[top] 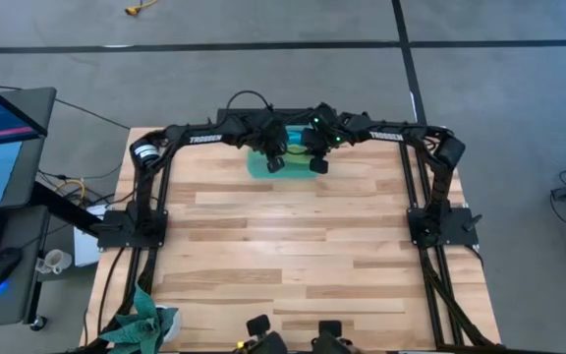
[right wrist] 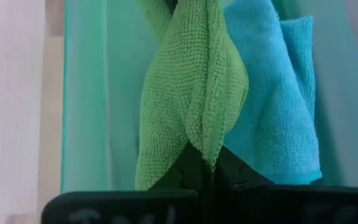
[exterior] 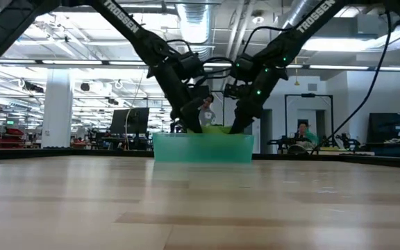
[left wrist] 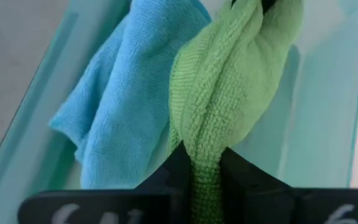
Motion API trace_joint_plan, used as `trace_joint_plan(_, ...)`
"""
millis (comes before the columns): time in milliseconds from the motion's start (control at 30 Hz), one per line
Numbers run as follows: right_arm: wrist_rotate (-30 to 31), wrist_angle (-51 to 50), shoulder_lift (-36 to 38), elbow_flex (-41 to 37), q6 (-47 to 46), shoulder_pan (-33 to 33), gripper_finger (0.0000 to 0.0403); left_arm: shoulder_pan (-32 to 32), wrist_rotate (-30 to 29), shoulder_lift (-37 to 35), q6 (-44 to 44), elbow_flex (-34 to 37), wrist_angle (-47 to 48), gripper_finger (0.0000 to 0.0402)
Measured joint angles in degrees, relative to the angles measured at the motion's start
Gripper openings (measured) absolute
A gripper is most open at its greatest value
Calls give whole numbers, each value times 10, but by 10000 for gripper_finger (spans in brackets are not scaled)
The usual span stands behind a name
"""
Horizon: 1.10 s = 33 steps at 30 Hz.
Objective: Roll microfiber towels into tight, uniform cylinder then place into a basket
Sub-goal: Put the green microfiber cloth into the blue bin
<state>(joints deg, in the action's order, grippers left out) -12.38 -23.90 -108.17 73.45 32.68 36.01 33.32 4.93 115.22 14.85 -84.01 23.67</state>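
Placing step: left end effector (left wrist: pixel 205 163) and right end effector (right wrist: pixel 204 163) each pinching green towel (left wrist: pixel 229 93) end, lowering into basket (exterior: pixel 201 148) beside blue towel (left wrist: pixel 120 99). Next: releasing both, lifting clear.

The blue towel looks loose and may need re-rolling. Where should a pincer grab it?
Take the blue towel at its rumpled upper fold, coming straight down into the basket. It lies slack beside the green towel, which both the left pincer and right pincer hold; avoid that side.
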Motion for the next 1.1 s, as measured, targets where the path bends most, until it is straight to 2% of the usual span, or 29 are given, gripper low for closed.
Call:
trace_joint_plan(200, 3, -5, 0, 0, -1, 0, 20, 1, 9, 14, -1, 0, 1, 33)
trace_joint_plan(367, 4, -10, 0, 0, -11, 0, 37, -4, 8, 13, -6, -1, 2, 35)
trace_joint_plan(700, 6, -9, 0, -1, -12, 0, 42, -3, 3, 13, -9, 0, -2, 43)
trace_joint_plan(800, 7, -10, 0, -1, -12, 0, 40, -3, 2, 13, -9, 0, -2, 69)
trace_joint_plan(1000, 11, -13, 0, -2, -12, -7, 40, -3, -10, 13, -23, 1, 2, 150)
trace_joint_plan(1100, 11, -13, 0, -2, -12, -7, 43, -3, -23, 13, -24, -16, 32, 181)
